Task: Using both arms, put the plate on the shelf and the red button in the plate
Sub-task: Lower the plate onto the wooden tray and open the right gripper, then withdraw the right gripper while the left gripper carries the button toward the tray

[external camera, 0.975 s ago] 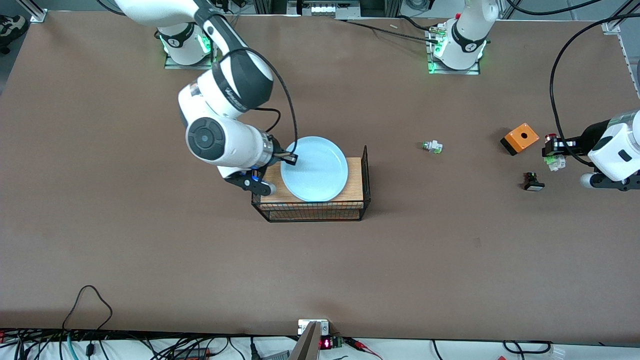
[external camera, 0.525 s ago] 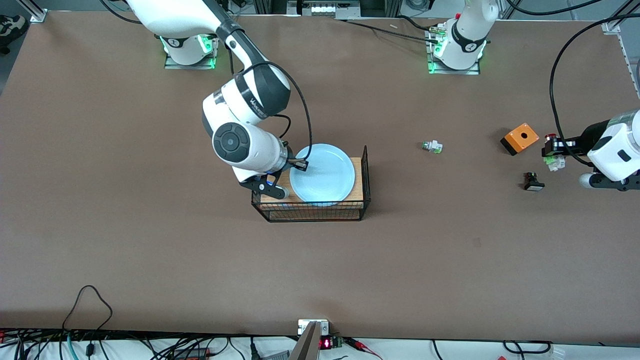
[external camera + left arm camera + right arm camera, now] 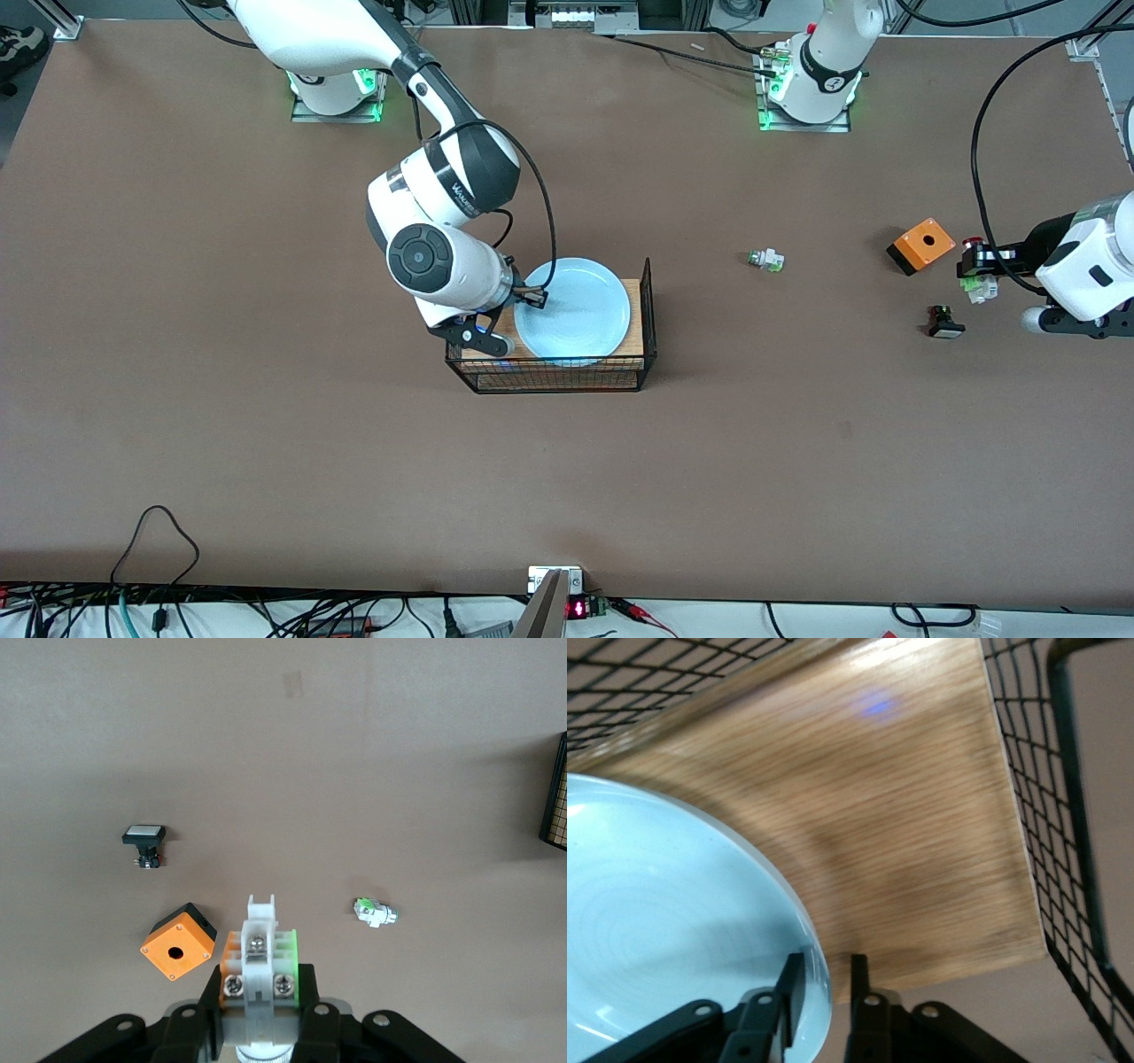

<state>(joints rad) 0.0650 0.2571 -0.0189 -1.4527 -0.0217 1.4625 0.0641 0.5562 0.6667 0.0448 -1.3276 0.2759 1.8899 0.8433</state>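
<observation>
The pale blue plate lies on the wooden top of the wire rack. My right gripper is at the plate's rim on the side toward the right arm's end. It is open: one finger is inside the plate and the other stands just clear outside the rim. My left gripper hangs over the table at the left arm's end. It is shut on the red button, a white block with orange and green sides.
An orange box with a round hole lies beside the left gripper. A black switch with a white cap is nearer the front camera. A small white and green part sits between the rack and the box.
The right arm carried the plate toward the left arm's end, farther onto the rack's wooden top. Its fingers have parted at the rim. The left gripper barely shifted.
</observation>
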